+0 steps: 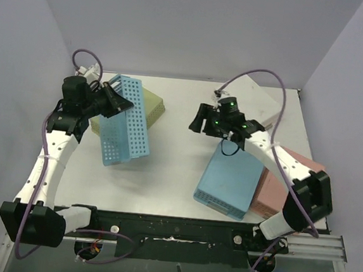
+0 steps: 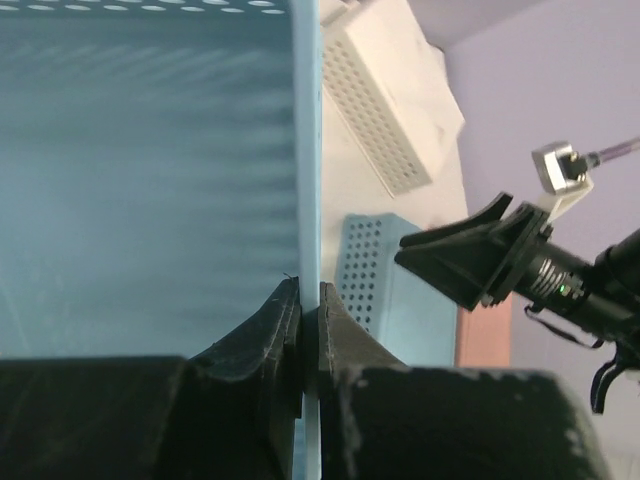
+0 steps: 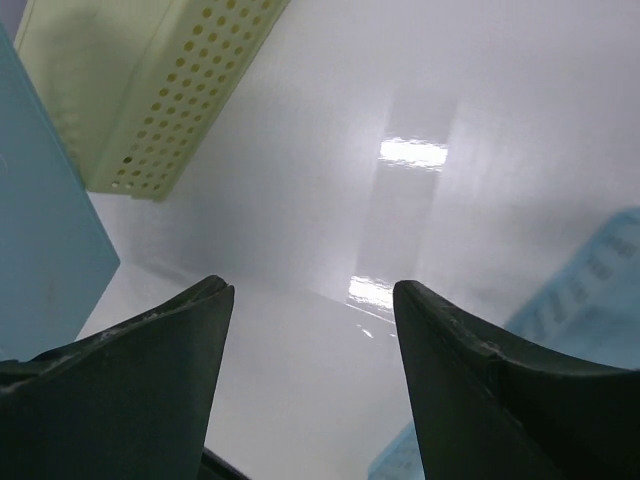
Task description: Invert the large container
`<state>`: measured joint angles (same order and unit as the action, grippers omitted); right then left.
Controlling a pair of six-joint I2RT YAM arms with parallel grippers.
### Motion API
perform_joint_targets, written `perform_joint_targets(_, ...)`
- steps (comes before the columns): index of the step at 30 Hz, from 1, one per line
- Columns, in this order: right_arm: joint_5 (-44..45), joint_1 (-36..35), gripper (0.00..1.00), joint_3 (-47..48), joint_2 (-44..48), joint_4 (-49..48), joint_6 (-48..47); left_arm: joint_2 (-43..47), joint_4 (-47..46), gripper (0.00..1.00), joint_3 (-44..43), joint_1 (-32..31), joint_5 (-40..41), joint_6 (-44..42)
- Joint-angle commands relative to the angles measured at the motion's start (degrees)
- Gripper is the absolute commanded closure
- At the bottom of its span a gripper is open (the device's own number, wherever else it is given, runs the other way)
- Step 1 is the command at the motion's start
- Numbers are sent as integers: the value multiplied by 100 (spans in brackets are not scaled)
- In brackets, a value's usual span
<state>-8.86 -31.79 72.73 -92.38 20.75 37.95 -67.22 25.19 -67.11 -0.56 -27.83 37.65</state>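
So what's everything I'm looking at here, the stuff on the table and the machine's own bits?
blue perforated plastic basket: one, blue, left side, held up at a tilt
yellow-green perforated plastic box: one, yellow-green, far left, behind the basket
white perforated plastic box: one, white, far right
blue plastic container: one, blue, near right, smooth face up
pink plastic container: one, pink, against that container's right side
table: one, white, under everything
left gripper: one, black, shut on the basket's wall
right gripper: one, black, open and empty, above the table's middle
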Motion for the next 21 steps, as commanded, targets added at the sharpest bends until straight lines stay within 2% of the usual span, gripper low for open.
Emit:
perform_joint_targets(1, 965, 435, 33, -530, 1115, 480, -12, -189, -1185, 100, -417, -966, -394, 82)
perform_joint_targets(5, 1944, 624, 31, -473, 2161, 1153, -104, -665, -2504, 100, 66, -1460, -1095, 976)
perform_joint_targets(7, 2401, 654, 30, -498, 2659, 1295, -174, -934, -2880, 100, 133, -1719, -1193, 1099)
perform_joint_targets(10, 2748, 740, 30, -609, 3219, 1410, -273, -1354, -3334, 100, 90, -2064, -1612, 1227)
perform_joint_targets(12, 2808, 807, 29, -672, 3427, 1512, -309, -1625, -4029, 100, 200, -2182, -2095, 1604)
perform_joint_targets(16, 2753, 846, 29, -762, 3533, 1675, -285, -2102, -6337, 100, 944, -2144, -2642, 3165)
perform_joint_targets(21, 2708, 845, 29, -797, 3613, 1714, -260, -2958, -9944, 100, 1795, -1977, -2645, 5812)
